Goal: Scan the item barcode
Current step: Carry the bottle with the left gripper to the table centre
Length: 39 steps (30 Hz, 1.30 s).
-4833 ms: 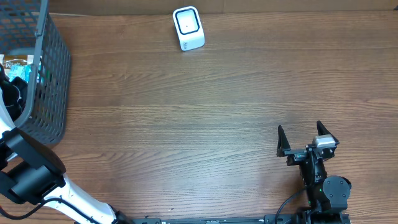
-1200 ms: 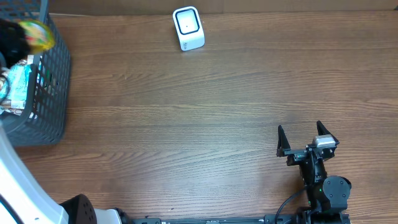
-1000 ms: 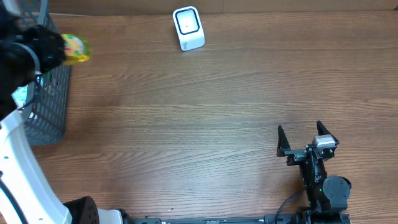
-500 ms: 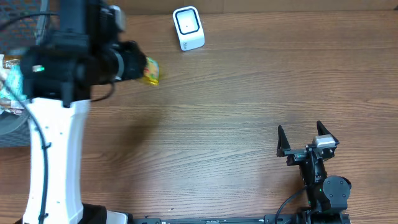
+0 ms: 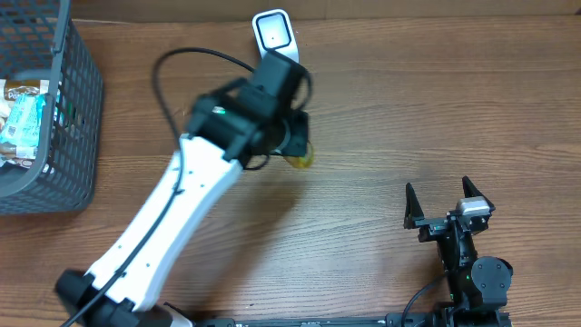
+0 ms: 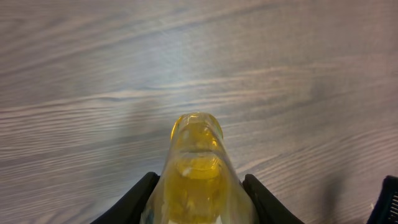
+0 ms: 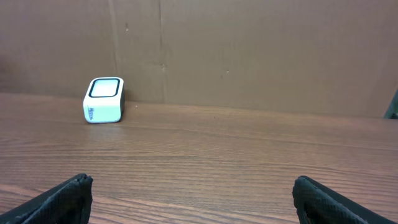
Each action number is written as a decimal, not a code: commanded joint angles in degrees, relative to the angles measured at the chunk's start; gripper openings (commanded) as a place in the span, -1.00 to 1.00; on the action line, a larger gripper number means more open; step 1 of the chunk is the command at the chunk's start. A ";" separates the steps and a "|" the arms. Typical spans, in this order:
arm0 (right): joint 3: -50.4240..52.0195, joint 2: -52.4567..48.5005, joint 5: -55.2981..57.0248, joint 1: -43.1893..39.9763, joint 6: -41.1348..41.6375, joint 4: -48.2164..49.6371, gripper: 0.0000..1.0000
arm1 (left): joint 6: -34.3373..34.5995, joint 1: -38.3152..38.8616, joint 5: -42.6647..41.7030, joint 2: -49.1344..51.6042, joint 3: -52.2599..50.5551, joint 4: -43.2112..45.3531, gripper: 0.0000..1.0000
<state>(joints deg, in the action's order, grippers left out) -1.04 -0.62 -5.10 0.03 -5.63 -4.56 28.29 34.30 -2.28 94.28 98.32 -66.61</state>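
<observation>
My left gripper [image 5: 298,150] is shut on a yellow item in clear wrapping [image 6: 198,168], held above the table's middle a little below the white scanner [image 5: 275,31]. In the overhead view only the item's yellow tip [image 5: 300,159] shows past the wrist. The left wrist view has the black fingers [image 6: 138,198] pressed on both sides of the item. No barcode shows. My right gripper [image 5: 447,200] rests open near the front right, nothing between its fingers [image 7: 69,196]. The scanner [image 7: 104,99] stands at the far left in the right wrist view.
A dark wire basket [image 5: 71,109] holding packaged goods [image 5: 22,118] sits at the table's left edge. A cardboard wall [image 7: 249,50] runs along the back. The left arm's cable [image 5: 182,64] loops over the table between basket and scanner.
The left arm has lifted the yellow item out of the basket and swung it right across the table to below the scanner. The right arm has not moved.
</observation>
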 commanded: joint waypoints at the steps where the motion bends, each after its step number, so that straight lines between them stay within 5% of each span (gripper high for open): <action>1: 0.59 0.46 0.48 -0.11 -0.02 0.13 1.00 | 2.23 3.48 1.25 3.04 -0.74 1.29 -0.26; 15: 0.59 0.46 0.48 -0.11 -0.02 0.13 1.00 | 4.26 14.29 1.55 14.14 -0.74 7.58 -0.27; 24: 0.59 0.46 0.48 -0.11 -0.02 0.13 1.00 | 8.22 14.80 6.69 14.47 -0.74 8.44 -0.30; 31: 0.59 0.46 0.48 -0.11 -0.02 0.13 1.00 | 14.64 17.35 19.04 14.56 -0.74 8.44 -0.29; 39: 0.59 0.46 0.48 -0.11 -0.02 0.13 1.00 | 15.28 18.64 20.85 17.42 -0.74 9.07 -0.25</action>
<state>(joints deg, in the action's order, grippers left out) -1.04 -0.62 -5.08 0.03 -5.61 -4.56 41.87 52.84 15.64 109.60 97.47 -57.76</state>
